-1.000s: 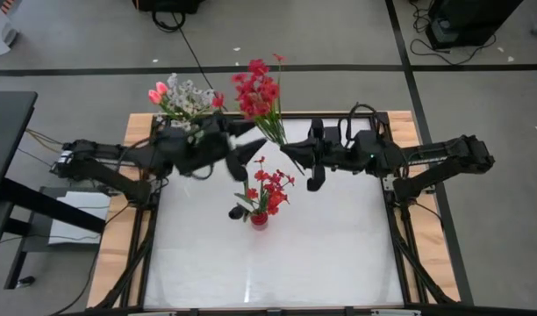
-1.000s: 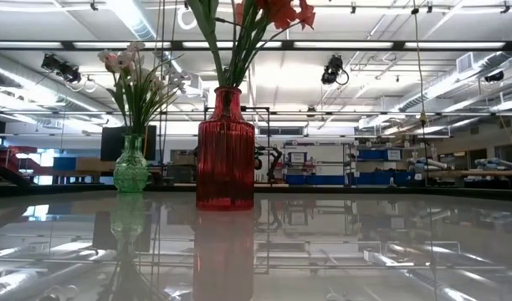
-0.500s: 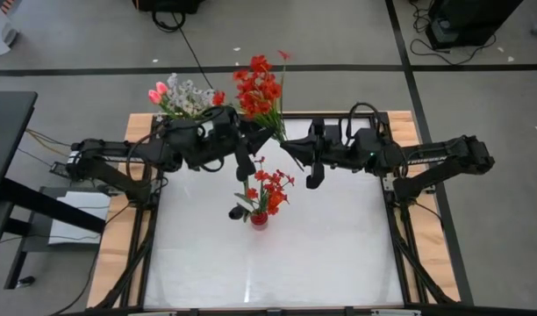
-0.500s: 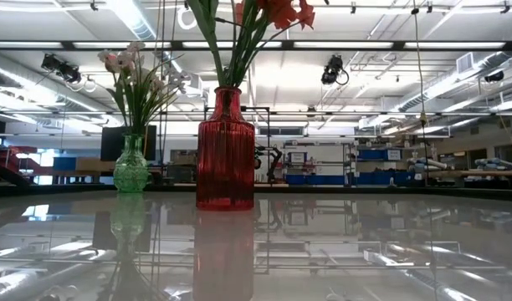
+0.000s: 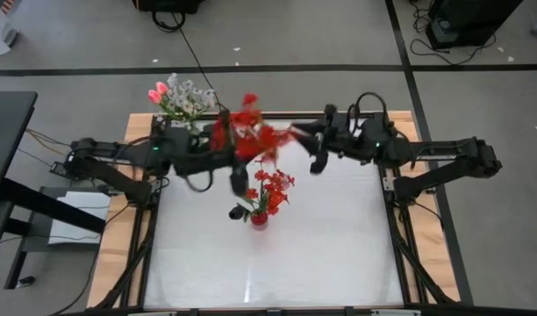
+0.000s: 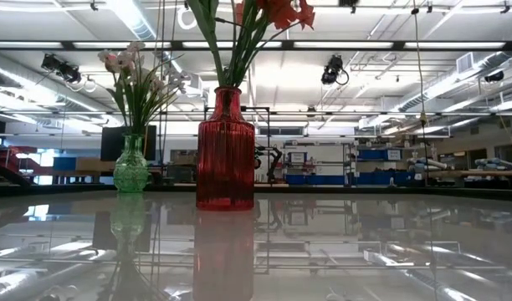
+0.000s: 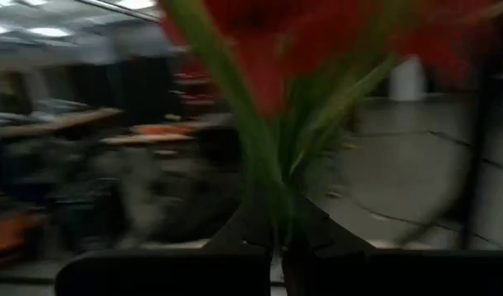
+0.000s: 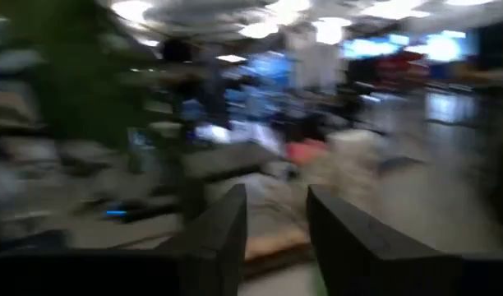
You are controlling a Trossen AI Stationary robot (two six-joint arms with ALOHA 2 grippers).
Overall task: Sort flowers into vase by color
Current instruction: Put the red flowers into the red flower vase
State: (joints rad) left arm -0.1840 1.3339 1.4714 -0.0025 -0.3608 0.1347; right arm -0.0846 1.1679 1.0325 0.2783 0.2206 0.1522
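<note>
From above, the left gripper is at the back middle of the table and it pinches a bunch of red flowers by the green stems. The bunch is blurred in this view; its long axis seems to run from the gripper mostly sideways, toward the right gripper. In the left wrist view the stems rise from between the two dark fingers, which are pressed on them, and the red blooms spread wide above. Just in front of this gripper stands the red vase near the table's middle, with red flowers already in it, stems upright. The green vase stands at the back left corner and holds pink tulip buds and white blossoms, which lean outward over the table edge. The right gripper hangs at the back right of the red bunch, apart from it; its fingers are spread with a gap between them and hold nothing. I can read no label or writing on either vase
</note>
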